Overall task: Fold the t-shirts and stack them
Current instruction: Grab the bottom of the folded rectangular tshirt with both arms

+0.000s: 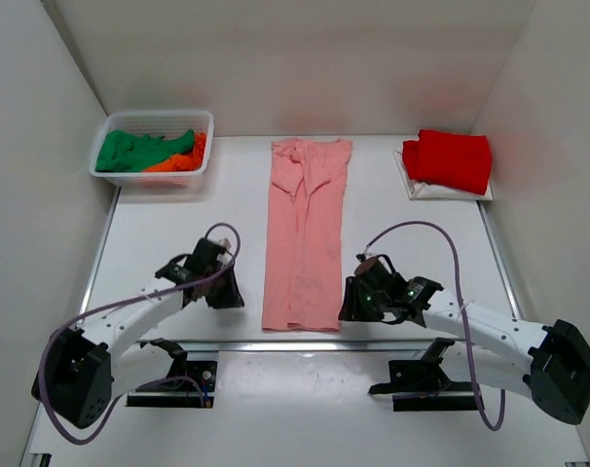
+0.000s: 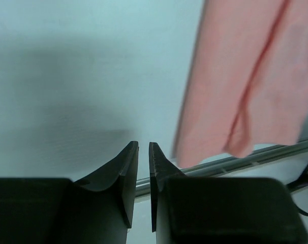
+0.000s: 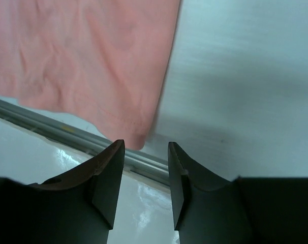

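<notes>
Presently the left hand (image 2: 143, 145) is empty, its jaws only a slit apart, and the right hand (image 3: 146, 145) is empty too, somewhat wider. They flank the near hem of the salmon-pink t-shirt (image 1: 307, 233), a long strip down the middle of the worktop (image 1: 178, 224). Likely next: pinch both near corners through all layers, then lift evenly toward the far edge.

The salmon-pink t-shirt (image 1: 307, 233) is soft matt cloth, lightly creased, as are the red t-shirt (image 1: 449, 161) and the green t-shirt (image 1: 129, 153). The basket (image 1: 151, 178) is white plastic mesh. The bench (image 1: 168, 233) is smooth, matt white; the rail (image 1: 246, 342) along its near edge is shiny metal. The fingers (image 3: 105, 178) are matt black plastic.
</notes>
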Motion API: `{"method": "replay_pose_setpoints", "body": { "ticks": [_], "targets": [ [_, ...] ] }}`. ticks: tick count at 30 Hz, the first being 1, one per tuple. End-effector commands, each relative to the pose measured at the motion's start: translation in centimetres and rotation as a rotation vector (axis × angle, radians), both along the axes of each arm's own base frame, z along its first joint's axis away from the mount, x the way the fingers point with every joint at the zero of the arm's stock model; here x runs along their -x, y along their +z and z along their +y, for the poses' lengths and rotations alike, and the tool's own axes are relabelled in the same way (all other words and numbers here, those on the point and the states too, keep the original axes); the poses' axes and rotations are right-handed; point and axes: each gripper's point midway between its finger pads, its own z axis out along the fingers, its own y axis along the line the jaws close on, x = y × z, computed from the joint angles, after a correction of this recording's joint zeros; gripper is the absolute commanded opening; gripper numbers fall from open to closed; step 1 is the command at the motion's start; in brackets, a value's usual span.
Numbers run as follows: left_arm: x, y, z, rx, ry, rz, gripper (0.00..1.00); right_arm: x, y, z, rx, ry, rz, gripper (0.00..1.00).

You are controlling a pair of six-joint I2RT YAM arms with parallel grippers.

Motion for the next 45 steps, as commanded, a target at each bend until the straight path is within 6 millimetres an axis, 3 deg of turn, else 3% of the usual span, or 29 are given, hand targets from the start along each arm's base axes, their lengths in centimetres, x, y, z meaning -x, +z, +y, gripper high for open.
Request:
{"method": "replay_pose_setpoints", "body": {
  "ticks": [1, 4, 9, 13, 16, 22, 23, 24, 25, 27, 28, 33, 40, 44, 45],
  "targets": [
    [-1.2, 0.6, -2.1, 0.143, 0.060, -0.122, 0.26, -0.6, 0.2, 1.4, -0.044, -0.073, -0.027, 0.37],
    [-0.6, 0.4, -2.5, 0.183, 0.090, -0.148, 0.26, -0.2, -1.0, 1.2, -0.027, -0.080, 0.000, 0.46],
    [-0.2, 0.1, -3.6, 0.222, 0.107, -0.167, 0.30, 0.4, -1.7, 1.8, -0.025, -0.092, 0.018, 0.51],
    [0.6, -0.4, -5.3, 0.233, 0.068, -0.141, 0.31, 0.8, -2.0, 2.7, -0.018, -0.073, 0.032, 0.50],
    [1.4, -1.7, -5.4, 0.152, 0.028, -0.076, 0.31, 0.9, -2.3, 2.9, 0.007, -0.070, 0.047, 0.50],
    [3.1, -3.4, -6.9, 0.068, -0.054, 0.016, 0.32, 1.5, -3.1, 2.6, 0.068, -0.078, 0.090, 0.49],
    [3.4, -3.5, -7.7, 0.065, -0.075, 0.023, 0.32, 1.6, -3.3, 2.7, 0.074, -0.073, 0.095, 0.45],
    [3.7, -3.5, -8.1, 0.065, -0.091, 0.028, 0.27, 1.8, -3.3, 2.6, 0.077, -0.072, 0.103, 0.18],
    [4.0, -3.9, -8.4, 0.053, -0.106, 0.038, 0.16, 1.9, -3.4, 2.4, 0.081, -0.082, 0.113, 0.00],
    [4.4, -4.2, -8.4, 0.039, -0.116, 0.055, 0.02, 1.9, -3.5, 1.9, 0.091, -0.087, 0.112, 0.00],
    [4.2, -4.1, -8.1, 0.036, -0.106, 0.052, 0.00, 2.4, -4.0, 1.2, 0.111, -0.088, 0.129, 0.00],
    [4.7, -3.8, -6.5, 0.032, -0.096, 0.041, 0.00, 3.1, -3.7, -0.2, 0.059, -0.106, 0.135, 0.00],
    [6.0, -4.1, -6.5, 0.020, -0.129, 0.066, 0.00, 4.0, -3.3, -0.6, 0.034, -0.070, 0.167, 0.00],
    [5.8, -2.8, -7.2, 0.078, -0.127, 0.060, 0.00, 3.3, -1.9, -0.3, 0.017, -0.004, 0.172, 0.00],
    [4.8, -1.8, -7.6, 0.097, -0.115, 0.033, 0.00, 2.5, -1.3, -0.2, 0.017, 0.004, 0.155, 0.01]
  ]
}}
